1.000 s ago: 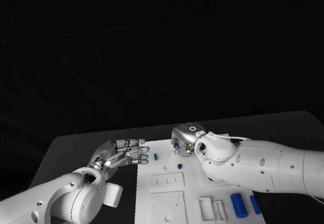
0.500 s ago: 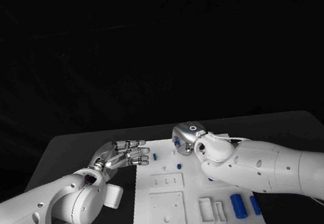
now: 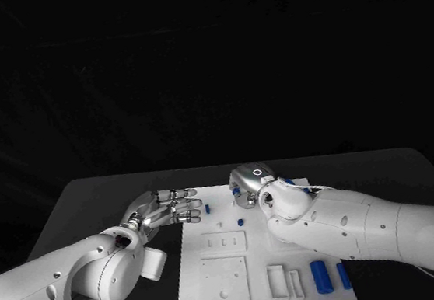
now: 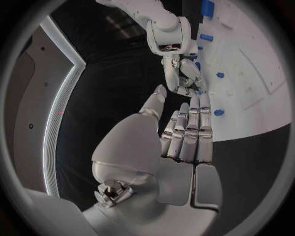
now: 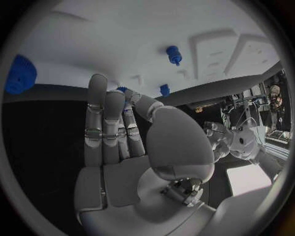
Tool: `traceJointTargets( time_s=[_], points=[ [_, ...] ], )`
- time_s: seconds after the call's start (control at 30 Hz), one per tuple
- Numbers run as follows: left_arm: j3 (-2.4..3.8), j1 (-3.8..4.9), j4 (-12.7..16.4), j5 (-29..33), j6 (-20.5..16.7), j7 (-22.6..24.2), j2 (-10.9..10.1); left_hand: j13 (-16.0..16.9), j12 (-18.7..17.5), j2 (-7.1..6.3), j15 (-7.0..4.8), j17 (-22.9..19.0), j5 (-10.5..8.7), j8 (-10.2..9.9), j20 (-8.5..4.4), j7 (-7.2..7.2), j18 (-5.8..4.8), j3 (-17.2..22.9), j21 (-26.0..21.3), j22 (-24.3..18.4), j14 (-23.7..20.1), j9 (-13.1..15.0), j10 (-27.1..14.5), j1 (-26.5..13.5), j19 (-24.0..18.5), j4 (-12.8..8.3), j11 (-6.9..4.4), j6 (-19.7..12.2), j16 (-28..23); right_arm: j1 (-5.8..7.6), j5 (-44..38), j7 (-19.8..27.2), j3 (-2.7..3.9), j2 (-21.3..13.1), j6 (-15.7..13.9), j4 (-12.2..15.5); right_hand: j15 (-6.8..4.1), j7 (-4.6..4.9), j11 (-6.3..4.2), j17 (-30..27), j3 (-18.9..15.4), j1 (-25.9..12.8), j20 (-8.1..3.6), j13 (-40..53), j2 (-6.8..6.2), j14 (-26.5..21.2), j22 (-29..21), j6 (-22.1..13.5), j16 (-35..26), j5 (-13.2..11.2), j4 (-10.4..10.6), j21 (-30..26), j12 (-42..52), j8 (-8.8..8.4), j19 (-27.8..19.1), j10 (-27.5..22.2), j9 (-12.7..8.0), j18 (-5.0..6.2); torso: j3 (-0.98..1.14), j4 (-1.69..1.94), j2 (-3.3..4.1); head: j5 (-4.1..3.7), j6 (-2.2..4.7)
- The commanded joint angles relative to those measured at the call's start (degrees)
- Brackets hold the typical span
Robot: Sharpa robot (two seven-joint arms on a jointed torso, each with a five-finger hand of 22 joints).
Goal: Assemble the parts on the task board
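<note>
The white task board (image 3: 234, 298) lies in the middle of the table. My right hand (image 3: 248, 182) hangs over its far edge, and its thumb and a finger pinch a small blue part (image 5: 122, 90). My left hand (image 3: 168, 207) hovers at the board's far left corner, fingers straight and thumb apart, holding nothing. The left wrist view has the left hand (image 4: 184, 132) facing the right hand (image 4: 183, 73) across the board (image 4: 258, 73). Small blue pegs (image 3: 207, 208) (image 3: 242, 222) stand in the board near both hands. Two blue cylinders (image 3: 319, 275) lie at its near right.
A blue gear-like piece (image 5: 17, 73) sits at the board's edge (image 5: 123, 29) by the right hand. White raised blocks (image 3: 224, 281) and slotted pieces (image 3: 276, 280) take up the board's near half. Black table (image 3: 91, 208) surrounds the board on all sides.
The left hand has sunk a little toward the board's far left corner. The right hand has sunk a little too.
</note>
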Motion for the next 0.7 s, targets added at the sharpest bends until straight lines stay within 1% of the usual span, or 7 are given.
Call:
traceJointTargets(
  time_s=[0.03, 0.07, 0.13, 0.2, 0.33, 0.47, 0.7],
  points=[
    [0.03, 0.1, 0.0, 0.3, 1.0, 0.2, 0.1, 0.1, 0.3, 0.0, 0.17, 0.1, -0.17, 0.2, -0.05, -0.08, -0.78, 0.0, 0.1, -0.1, -0.1, 0.0, 0.0, -0.2, 0.2, 0.2, 0.15, -0.4, 0.0, 0.0, -1.0, -0.7, 0.02, 0.1, -0.9, 0.0, -0.4, 0.14, -0.07, 0.1, 0.1, 0.3, -0.17, 0.1, -0.43, 0.0, 0.0, 0.3, 0.3, 0.3, -0.2, -0.4, 0.2, 0.07, -0.2, 0.2, 0.0, 0.79, -0.13, 0.23, 0.27, -0.07, 0.18],
    [0.03, 0.1, 0.0, 0.3, 1.0, 0.2, 0.1, 0.1, 0.3, 0.0, 0.17, 0.1, -0.17, 0.2, -0.05, -0.08, -0.78, 0.0, 0.1, -0.1, -0.1, 0.0, 0.0, -0.2, 0.2, 0.2, 0.15, -0.4, 0.0, 0.0, -1.1, -0.8, 0.02, 0.1, -1.0, 0.0, -0.4, 0.14, -0.07, 0.1, 0.1, 0.3, -0.17, 0.1, -0.43, 0.0, 0.0, 0.3, 0.3, 0.3, -0.2, -0.4, 0.2, 0.07, -0.2, 0.2, 0.0, 0.79, -0.16, 0.26, 0.3, -0.08, 0.21],
    [0.03, 0.1, 0.0, 0.3, 1.0, 0.2, 0.1, 0.1, 0.3, 0.0, 0.17, 0.1, -0.17, 0.2, -0.05, -0.08, -0.78, 0.0, 0.1, -0.1, -0.1, 0.0, 0.0, -0.2, 0.2, 0.2, 0.15, -0.4, 0.0, 0.0, -1.1, -1.0, 0.03, 0.1, -1.2, -0.1, -0.4, 0.16, -0.06, 0.0, 0.2, 0.3, -0.16, 0.1, -0.5, -0.1, 0.3, 0.3, 0.3, 0.2, -0.2, -0.5, 0.2, 0.06, -0.2, 0.2, 0.0, 0.8, -0.12, 0.16, 0.32, 0.0, 0.22],
    [0.03, 0.1, 0.0, 0.3, 1.0, 0.2, 0.1, 0.1, 0.3, 0.0, 0.17, 0.1, -0.17, 0.2, -0.05, -0.08, -0.78, 0.0, 0.1, -0.1, -0.1, 0.0, 0.0, -0.2, 0.2, 0.2, 0.15, -0.4, 0.0, 0.01, -1.1, -1.0, 0.03, 0.1, -1.3, -0.1, -0.4, 0.16, -0.06, 0.0, 0.2, 0.3, -0.16, 0.1, -0.5, -0.1, 0.3, 0.3, 0.3, 0.2, -0.2, -0.5, 0.2, 0.06, -0.2, 0.2, 0.0, 0.8, -0.12, 0.14, 0.35, -0.02, 0.22],
    [0.03, 0.11, 0.0, 0.3, 1.0, 0.2, 0.1, 0.1, 0.3, 0.0, 0.17, 0.1, -0.17, 0.2, -0.05, -0.08, -0.78, 0.0, 0.1, -0.1, -0.1, 0.0, 0.0, -0.2, 0.2, 0.2, 0.15, -0.4, 0.0, 0.02, -1.1, -1.0, 0.04, 0.2, -1.3, -0.3, -0.38, 0.17, -0.03, 0.0, 0.2, 0.3, -0.15, 0.0, -0.59, 0.0, 0.5, 0.3, 0.3, 0.1, -0.1, -0.6, 0.2, 0.06, -0.2, 0.1, 0.0, 0.82, -0.18, 0.16, 0.43, -0.04, 0.28],
    [0.03, 0.11, 0.0, 0.3, 1.0, 0.1, 0.1, 0.1, 0.3, 0.0, 0.17, 0.1, -0.17, 0.2, -0.05, -0.08, -0.78, 0.0, 0.1, -0.1, -0.1, 0.0, 0.0, -0.2, 0.2, 0.2, 0.15, -0.4, 0.0, 0.04, -1.2, -1.4, 0.04, 0.3, -1.5, -0.4, -0.38, 0.17, -0.03, 0.0, 0.2, 0.3, -0.15, 0.0, -0.59, 0.0, 0.5, 0.3, 0.3, 0.1, -0.1, -0.6, 0.2, 0.06, -0.2, 0.1, 0.0, 0.82, -0.12, 0.14, 0.4, 0.07, 0.31],
    [0.03, 0.11, 0.0, 0.3, 1.1, 0.1, 0.1, 0.1, 0.3, 0.0, 0.17, 0.1, -0.17, 0.2, -0.05, -0.08, -0.78, 0.0, 0.1, -0.1, -0.1, 0.0, 0.0, -0.2, 0.2, 0.2, 0.15, -0.4, 0.0, 0.13, -1.4, -1.9, 0.04, 0.4, -1.9, -0.7, -0.36, 0.18, -0.01, 0.0, 0.2, 0.5, -0.13, 0.0, -0.79, -0.1, 0.8, 0.2, 0.3, 0.0, -0.2, -0.7, 0.2, 0.06, -0.2, 0.0, 0.0, 0.85, -0.13, 0.08, 0.47, 0.09, 0.36]
  ],
)
